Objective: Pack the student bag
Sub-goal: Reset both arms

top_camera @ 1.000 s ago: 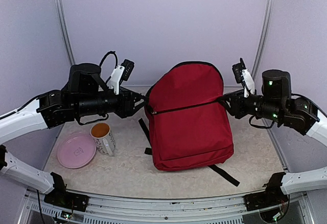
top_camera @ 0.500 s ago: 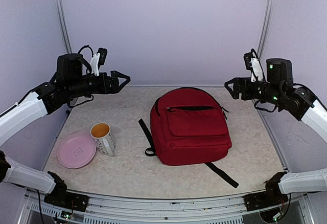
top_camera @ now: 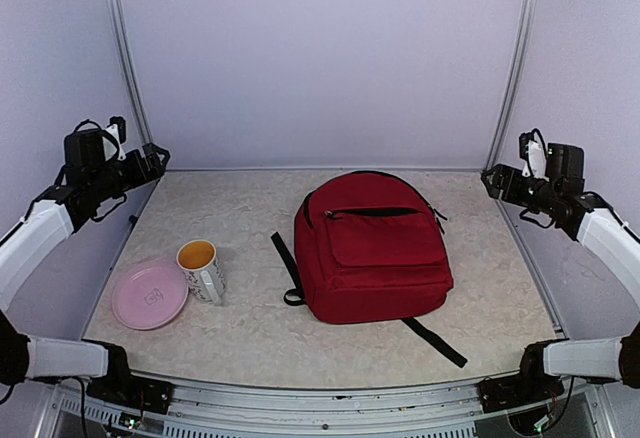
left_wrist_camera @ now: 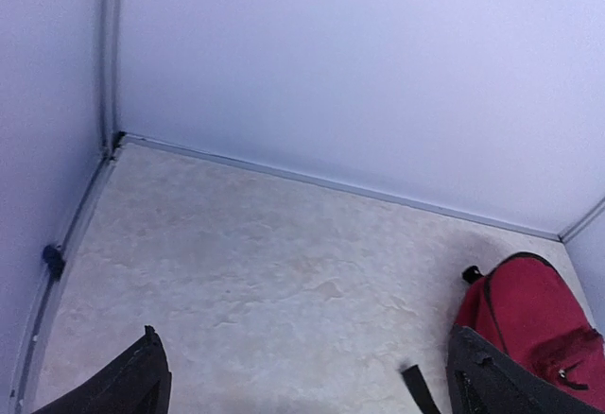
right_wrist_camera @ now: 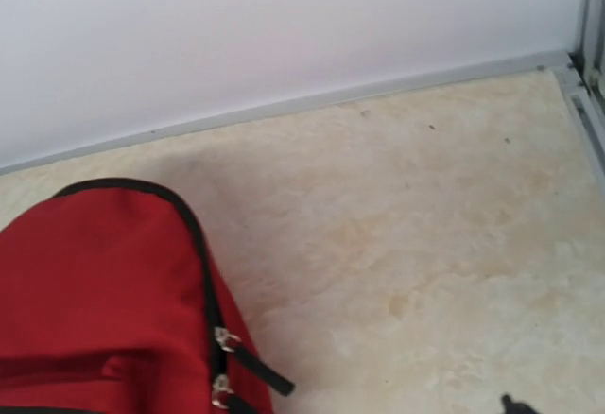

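While both arms hang high at the outer edges of the overhead view, the red backpack (top_camera: pixel 373 250) lies flat on the bench (top_camera: pixel 250 338), well apart from either set of fingers and roughly midway between them. Its front pocket's zip is open and its black straps trail toward the near edge. A mug (top_camera: pixel 202 269) stands beside a pink plate (top_camera: pixel 150 295) below and inward of the left fingers (top_camera: pixel 158 155); whether these belong in the bag I cannot tell. A bag lying so would suit either a pack finished and set down or one waiting to be filled, and the arms' wide parking leaves the bench free from above either way. The left fingers look spread and hold nothing; the right fingers (top_camera: pixel 489 180) look the same.

From the left wrist, two dark fingertips (left_wrist_camera: pixel 142 376) sit far apart at the bottom corners, released, with only bare bench between them and the backpack's top just beyond the right one.

From the right wrist, the backpack's top edge and zip pulls (right_wrist_camera: pixel 224 365) lie down and to the left. Barely a dark speck of the fingers shows, so their state is unclear from here.
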You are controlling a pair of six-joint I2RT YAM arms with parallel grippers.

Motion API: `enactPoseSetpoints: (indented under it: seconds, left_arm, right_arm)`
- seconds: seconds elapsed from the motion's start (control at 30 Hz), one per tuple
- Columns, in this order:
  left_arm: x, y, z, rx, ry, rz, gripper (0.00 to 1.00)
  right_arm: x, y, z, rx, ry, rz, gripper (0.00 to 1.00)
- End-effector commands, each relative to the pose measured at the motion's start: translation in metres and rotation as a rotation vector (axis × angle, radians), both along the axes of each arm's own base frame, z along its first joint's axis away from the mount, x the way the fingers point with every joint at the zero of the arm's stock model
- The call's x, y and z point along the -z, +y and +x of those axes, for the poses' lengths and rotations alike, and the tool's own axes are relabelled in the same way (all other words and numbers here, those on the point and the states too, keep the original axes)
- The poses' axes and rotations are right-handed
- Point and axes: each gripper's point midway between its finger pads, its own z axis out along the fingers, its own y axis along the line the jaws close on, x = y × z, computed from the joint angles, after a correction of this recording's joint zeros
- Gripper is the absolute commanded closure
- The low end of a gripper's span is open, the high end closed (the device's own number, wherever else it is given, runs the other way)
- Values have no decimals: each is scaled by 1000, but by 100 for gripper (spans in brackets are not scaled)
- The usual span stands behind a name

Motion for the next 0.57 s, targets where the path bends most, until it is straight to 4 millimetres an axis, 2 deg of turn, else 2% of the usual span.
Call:
enactPoseSetpoints:
  seconds: [0.0, 0.07, 0.13, 0.37, 0.53]
  left_arm:
    - [0, 55, -3, -156, -65, 8, 1]
    - [8, 73, -5, -209, -64, 19, 1]
    - [16, 83, -5, -253, -54, 41, 1]
    - [36, 94, -1, -273, -21, 52, 1]
    - [46, 103, -2, -308, -8, 51, 1]
  right_arm:
    - [-5, -6, 6, 21, -91, 8, 0]
    - [2, -10, 6, 36, -99, -4, 0]
    - [8, -13, 5, 51, -115, -17, 0]
    - [33, -30, -6, 161, -181, -11, 0]
    - [34, -28, -19, 134, -256, -57, 0]
